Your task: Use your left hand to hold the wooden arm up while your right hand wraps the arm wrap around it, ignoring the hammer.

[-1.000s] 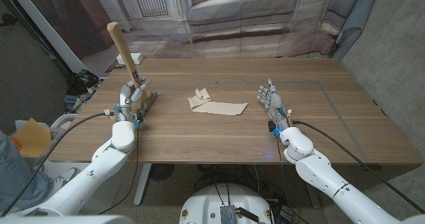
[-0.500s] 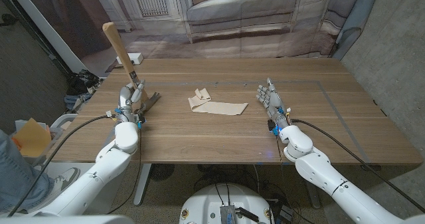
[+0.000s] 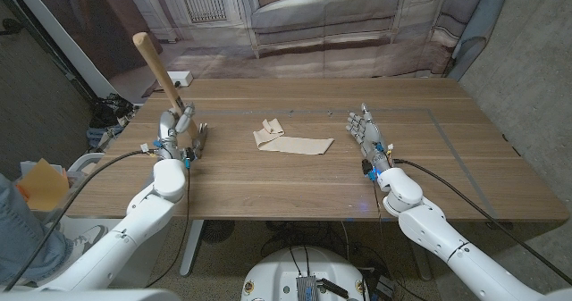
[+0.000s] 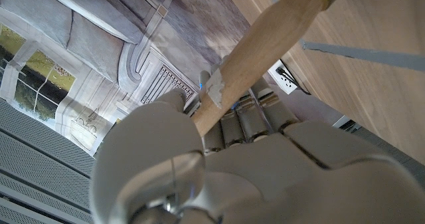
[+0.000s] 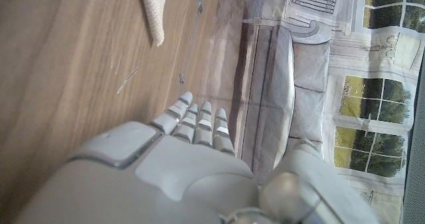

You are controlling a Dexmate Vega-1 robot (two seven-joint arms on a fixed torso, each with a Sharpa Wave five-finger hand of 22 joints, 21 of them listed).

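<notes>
Left hand (image 3: pixel 175 128) is gripping hammer (image 3: pixel 164 78), handle tilted upward; right hand (image 3: pixel 365 133) is standing empty, fingers apart, beside arm wrap (image 3: pixel 290 141).

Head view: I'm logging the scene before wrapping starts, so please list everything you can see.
table: one, brown wood, spans the picture.
arm wrap: one, beige, lying near the table's middle, between the two hands.
wooden handle: one, light wood with a dark part at its base, leaning up from the table's left side; it looks like a hammer's.
white box: one, white, at the table's far left edge.
backdrop: one, grey printed sofa, behind the table.
person: one, blue clothing, lower left edge.
left hand: grey, grips the wooden handle low down.
right hand: grey, fingers apart, holds nothing, right of the arm wrap.
</notes>
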